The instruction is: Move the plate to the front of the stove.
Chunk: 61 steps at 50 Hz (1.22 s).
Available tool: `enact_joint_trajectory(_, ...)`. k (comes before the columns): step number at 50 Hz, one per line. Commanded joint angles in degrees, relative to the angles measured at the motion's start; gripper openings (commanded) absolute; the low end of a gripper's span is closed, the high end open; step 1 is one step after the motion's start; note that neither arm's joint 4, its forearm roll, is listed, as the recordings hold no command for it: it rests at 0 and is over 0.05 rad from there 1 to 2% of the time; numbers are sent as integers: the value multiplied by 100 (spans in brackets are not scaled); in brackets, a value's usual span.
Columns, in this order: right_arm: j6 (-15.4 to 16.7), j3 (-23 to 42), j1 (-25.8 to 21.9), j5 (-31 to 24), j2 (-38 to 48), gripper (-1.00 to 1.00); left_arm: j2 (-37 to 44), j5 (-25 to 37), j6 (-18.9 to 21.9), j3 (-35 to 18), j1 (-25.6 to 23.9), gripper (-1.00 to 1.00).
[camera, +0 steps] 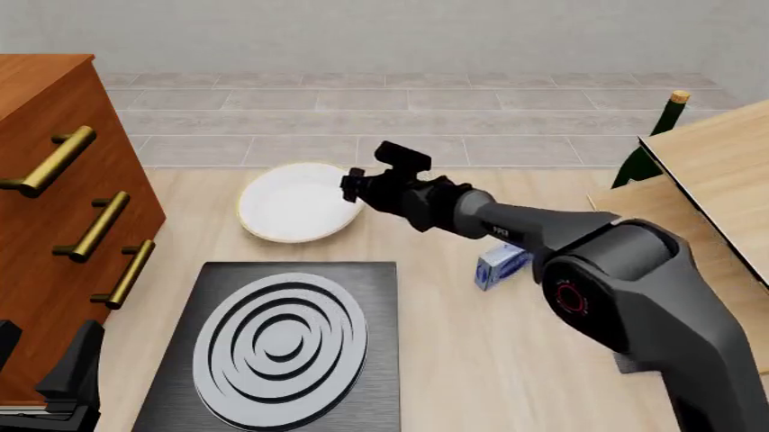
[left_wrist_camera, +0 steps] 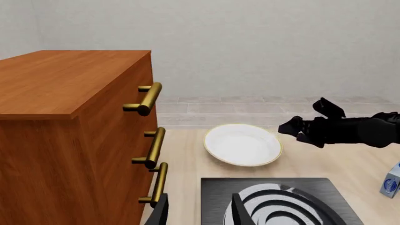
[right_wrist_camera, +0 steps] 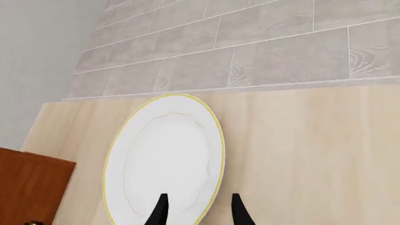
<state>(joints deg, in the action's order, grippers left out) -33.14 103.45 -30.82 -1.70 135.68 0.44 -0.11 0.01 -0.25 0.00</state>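
Item 1, task object: the large round white plate with a thin yellow-gold rim (camera: 294,203) lies flat on the pale wood tabletop (camera: 481,360), just beyond the far edge of the stove and apart from it. Use the plate as your landmark for all that follows.

Item 2: the flat dark grey-black square stove slab with a round burner of concentric light-grey and black rings (camera: 283,346) sits on the near side of the plate, closer to the arms.

Item 3: your right end effector (right_wrist_camera: 197,206), black, hangs at the plate's right rim. The right wrist view shows its two fingertips (right_wrist_camera: 160,211) parted, one over the plate's well and one outside the rim, so the jaws straddle the edge, released and gripping nothing. Whether either fingertip touches the plate cannot be told.

Item 4: your left end effector (left_wrist_camera: 198,212) is on the near side of the plate, by the stove's left near corner. Its two dark fingers stand parted, released, with nothing between them.

Item 5: a brown wooden chest of drawers with brass bar handles (camera: 54,207) stands to the left of the plate and stove.

Item 6: a small blue-and-white carton (camera: 502,266) lies to the right of the plate, near the stove's far right corner.

Item 7: a dark green glass bottle with a gold cap (camera: 649,144) stands far right of the plate, behind a tilted pale wood board (camera: 709,180).
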Motion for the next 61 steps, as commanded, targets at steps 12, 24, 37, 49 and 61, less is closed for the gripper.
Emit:
enact_joint_trajectory(12,426,-1754,7,808,-1220,100,0,0,1,0,-1,100)
enact_joint_trajectory(24,680,-2426,57,1038,-1729,100,0,0,0,0,-1,100)
enact_joint_trajectory(37,790,-3296,53,1401,-2355,100,-1,0,1,0,0,100)
enact_joint_trajectory(49,930,-4095,181,1701,-2906,100,-1,0,0,0,0,100)
enact_joint_trajectory(61,1010,-4955,389,2006,-3477,100,-1,0,-1,0,0,100)
